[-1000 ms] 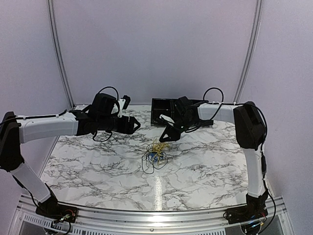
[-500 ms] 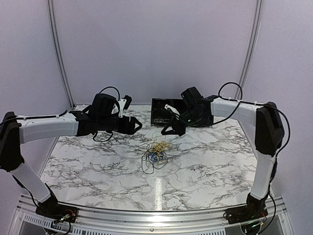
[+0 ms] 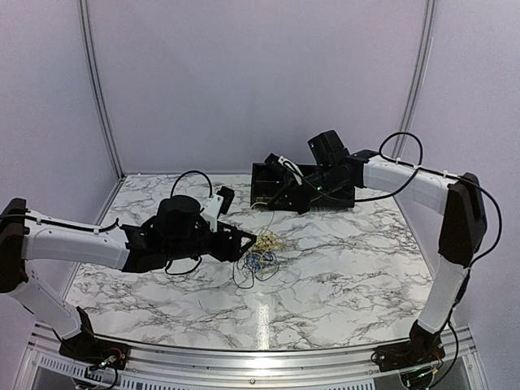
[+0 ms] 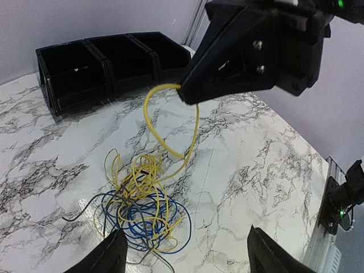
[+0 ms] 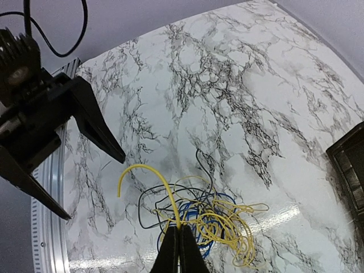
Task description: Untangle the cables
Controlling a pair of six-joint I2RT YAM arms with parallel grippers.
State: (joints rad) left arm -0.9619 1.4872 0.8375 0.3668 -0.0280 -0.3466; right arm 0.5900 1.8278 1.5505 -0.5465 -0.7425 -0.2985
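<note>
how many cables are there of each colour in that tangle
yellow cable: 1, a strand lifted by the right claw
blue cable: 1
black cable: 1
total: 3

White, grey-veined marble tabletop [image 3: 349, 280], glossy, with a bright strip of reflected light near the front. At the far edge, right of centre, a black bin [image 3: 266, 185] split into three side-by-side compartments. Metal rail [image 3: 244, 356] along the near edge. Behind, pale lilac walls [image 3: 260, 81] and slim metal posts [image 3: 96, 89] rising at both corners.
</note>
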